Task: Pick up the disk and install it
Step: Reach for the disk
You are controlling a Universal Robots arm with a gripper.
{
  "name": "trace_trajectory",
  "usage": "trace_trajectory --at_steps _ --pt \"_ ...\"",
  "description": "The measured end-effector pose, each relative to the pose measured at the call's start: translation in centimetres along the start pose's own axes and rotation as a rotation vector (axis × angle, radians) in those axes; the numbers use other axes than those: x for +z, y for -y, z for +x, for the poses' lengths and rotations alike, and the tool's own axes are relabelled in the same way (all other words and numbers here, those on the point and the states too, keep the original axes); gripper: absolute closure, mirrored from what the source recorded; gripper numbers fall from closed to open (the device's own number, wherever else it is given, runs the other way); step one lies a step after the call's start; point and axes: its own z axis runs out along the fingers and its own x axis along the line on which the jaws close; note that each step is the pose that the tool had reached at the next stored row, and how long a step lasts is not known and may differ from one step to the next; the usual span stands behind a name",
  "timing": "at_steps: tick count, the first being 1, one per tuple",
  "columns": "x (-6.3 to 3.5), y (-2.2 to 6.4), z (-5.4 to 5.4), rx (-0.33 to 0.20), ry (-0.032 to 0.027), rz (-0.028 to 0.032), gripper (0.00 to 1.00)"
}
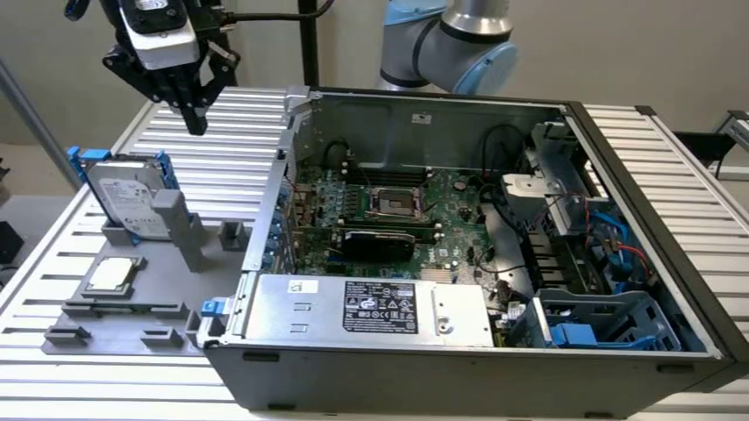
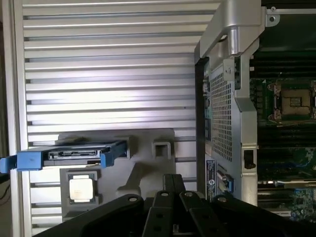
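Observation:
The disk (image 1: 126,195), a silver-grey drive with a white label and blue rails, stands on edge in a grey holder (image 1: 140,303) at the exterior view's left. From the wrist camera the disk (image 2: 69,155) shows edge-on with its blue rails. My gripper (image 1: 193,121) hangs above the slatted table, behind and above the disk, apart from it. Its black fingers (image 2: 170,190) are pressed together with nothing between them.
An open computer case (image 1: 468,254) takes up the middle and right, with motherboard (image 1: 398,206), silver power supply (image 1: 363,307) and a blue drive bay (image 1: 602,320). A small square chip (image 1: 111,274) lies on the grey holder. Slatted metal table (image 1: 223,149) lies under the gripper.

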Motion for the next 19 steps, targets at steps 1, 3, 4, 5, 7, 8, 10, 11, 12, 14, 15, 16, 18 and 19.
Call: trace_trajectory --at_steps 1,3,4,5,7,8,10,11,12,14,15,16,18,19 --pt "0.03 0.02 0.4 0.0 0.0 0.0 0.89" --pt "0.1 0.07 1.4 0.0 -0.0001 0.0002 0.89" --pt "0.13 0.09 1.8 0.0 -0.0001 0.0002 0.89" --pt "0.16 0.12 2.2 0.0 -0.0001 0.0004 0.89" --pt "0.24 0.16 3.2 0.0 -0.0001 0.0004 0.89" --pt "0.27 0.18 3.6 0.0 -0.0003 0.0007 0.89" --pt "0.35 0.23 4.6 0.0 -0.0003 0.0011 0.89" --pt "0.39 0.26 5.0 0.0 -0.0004 0.0014 0.89" --pt "0.42 0.28 5.5 0.0 -0.0006 0.0018 0.89" --pt "0.5 0.32 6.4 0.0 -0.001 0.0027 0.89" --pt "0.53 0.34 6.8 0.0 -0.0012 0.0032 0.89" --pt "0.56 0.36 7.3 0.0 -0.0015 0.0037 0.89" --pt "0.63 0.39 8.2 0.0 -0.0021 0.0049 0.89" --pt "0.65 0.39 8.6 0.0 -0.0028 0.0058 0.89"
